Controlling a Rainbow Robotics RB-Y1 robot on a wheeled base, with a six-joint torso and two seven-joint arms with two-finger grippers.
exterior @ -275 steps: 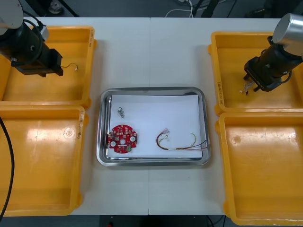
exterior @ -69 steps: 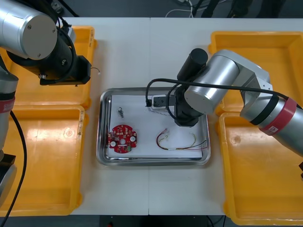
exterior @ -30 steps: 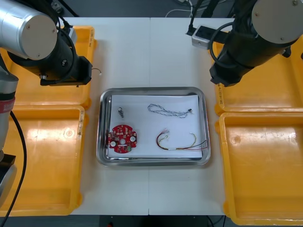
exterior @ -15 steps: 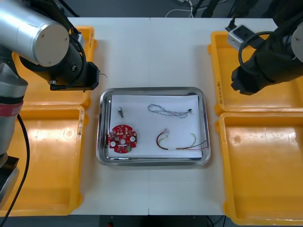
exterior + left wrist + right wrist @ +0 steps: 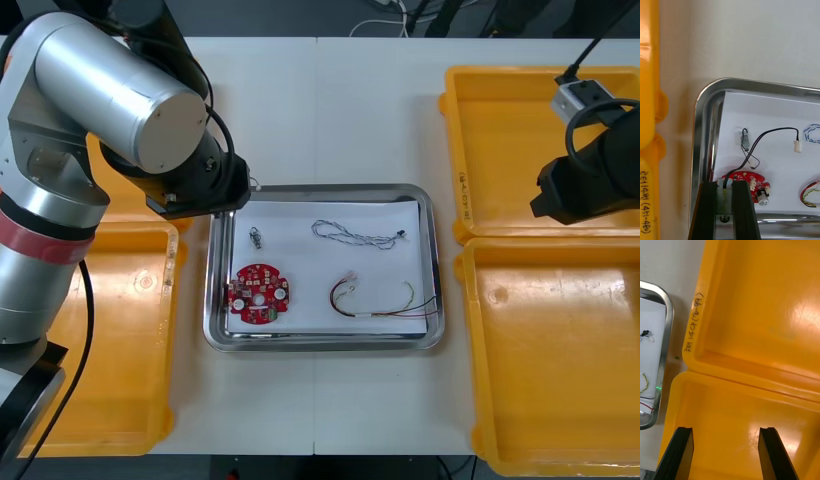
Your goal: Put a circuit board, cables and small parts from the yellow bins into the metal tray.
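**A:** Is the left gripper [image 5: 725, 183] holding anything?

**B:** It's clamping the black cable [image 5: 767, 133] over the metal tray's [image 5: 702, 112] far-left corner. The cable is dangling clear of the small metal part [image 5: 745, 139]. The right gripper [image 5: 726, 433] is hovering, fingers apart, at the surface's right edge.

My left arm [image 5: 110, 90] is bent inward, wrist pointing down. My left end effector [image 5: 727, 185]: fingers close together, pinching a thin black cable [image 5: 767, 133]. My right arm [image 5: 590, 180] is out at the far right. My right end effector [image 5: 726, 431]: fingers standing wide apart.
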